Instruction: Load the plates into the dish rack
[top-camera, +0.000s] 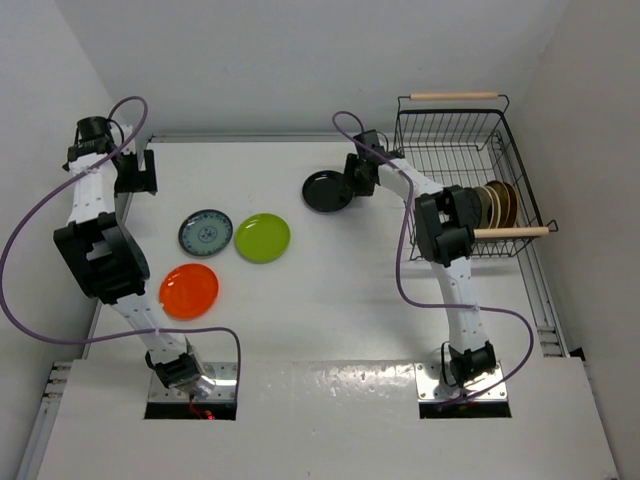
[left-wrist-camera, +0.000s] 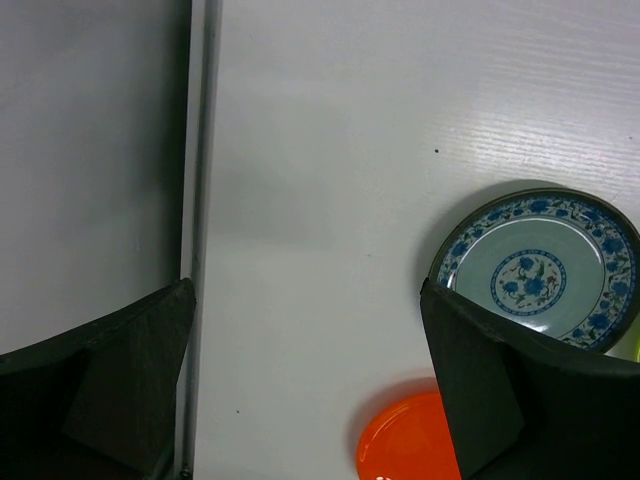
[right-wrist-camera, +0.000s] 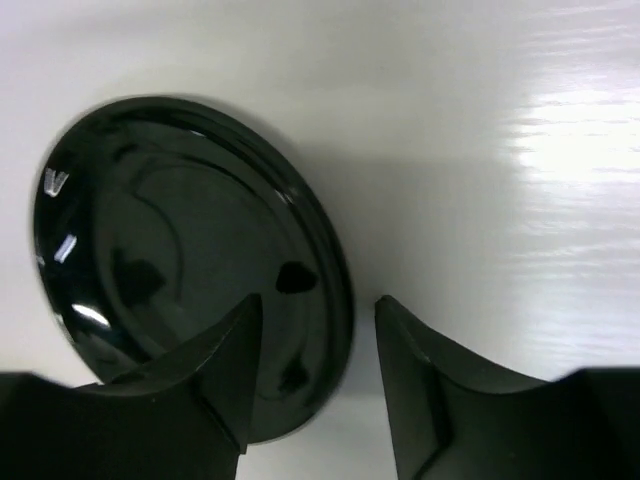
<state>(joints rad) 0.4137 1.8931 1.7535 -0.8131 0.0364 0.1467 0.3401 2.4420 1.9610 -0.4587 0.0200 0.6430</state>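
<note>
Plates (top-camera: 263, 238) lie on white table (top-camera: 340, 295), pale walls (top-camera: 300, 60) around.

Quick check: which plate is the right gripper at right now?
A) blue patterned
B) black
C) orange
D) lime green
B: in the right wrist view the right gripper is open, with one finger on each side of the rim of the black plate.

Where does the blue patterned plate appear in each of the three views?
Top external: blue patterned plate left of centre, beside the lime green plate.
Left wrist: the plate at the right edge, above the orange plate.
Right wrist: not in it.
Shared landmark: the orange plate, close beside it in both.
</note>
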